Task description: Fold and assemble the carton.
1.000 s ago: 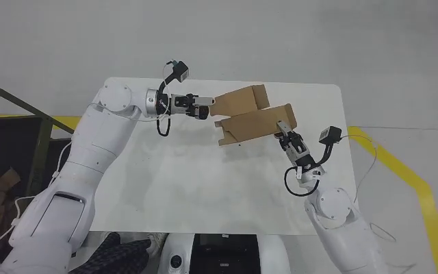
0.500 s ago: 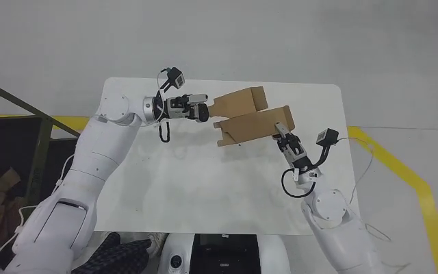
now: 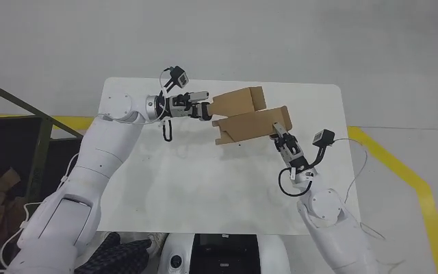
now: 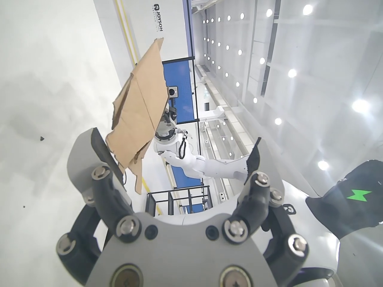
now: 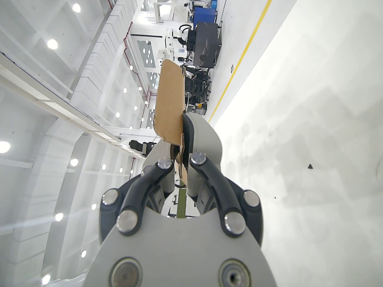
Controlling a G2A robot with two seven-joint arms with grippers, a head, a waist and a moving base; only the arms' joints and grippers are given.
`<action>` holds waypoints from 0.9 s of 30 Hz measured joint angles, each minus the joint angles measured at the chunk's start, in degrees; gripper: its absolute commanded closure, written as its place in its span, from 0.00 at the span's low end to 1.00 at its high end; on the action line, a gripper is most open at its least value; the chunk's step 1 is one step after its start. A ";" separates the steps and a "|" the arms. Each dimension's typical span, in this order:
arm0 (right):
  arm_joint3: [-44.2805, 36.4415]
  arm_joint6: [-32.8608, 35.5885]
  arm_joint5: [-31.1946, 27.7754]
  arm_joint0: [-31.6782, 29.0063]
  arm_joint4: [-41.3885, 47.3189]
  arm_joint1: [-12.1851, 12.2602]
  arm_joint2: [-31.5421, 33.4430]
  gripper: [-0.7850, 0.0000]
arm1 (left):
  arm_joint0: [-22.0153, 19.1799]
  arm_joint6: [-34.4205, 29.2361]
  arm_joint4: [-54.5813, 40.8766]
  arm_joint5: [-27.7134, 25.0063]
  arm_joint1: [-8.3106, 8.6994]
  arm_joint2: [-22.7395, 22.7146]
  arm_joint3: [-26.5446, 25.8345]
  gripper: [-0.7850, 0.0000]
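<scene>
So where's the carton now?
In the top view the carton is over the far half of the table, between both arms: right fingers shut on its right end, open left fingers by its left end.

Plain brown carton (image 3: 250, 115), white table (image 3: 205, 192) w/ faint grey smudges, left pincer (image 4: 176, 147) & right pincer (image 5: 181, 138) grey-black.

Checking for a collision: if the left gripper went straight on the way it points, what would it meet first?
Most likely the carton: its near edge lies just ahead of the open left gripper, off-centre, close to one of the fingers. Depth is unclear.
</scene>
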 measured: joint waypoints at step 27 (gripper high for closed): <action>0.30 -3.08 0.73 -0.92 -4.83 -1.29 0.28 1.00 | 1.46 -0.83 -3.52 -1.29 -0.82 -2.36 -1.80 0.00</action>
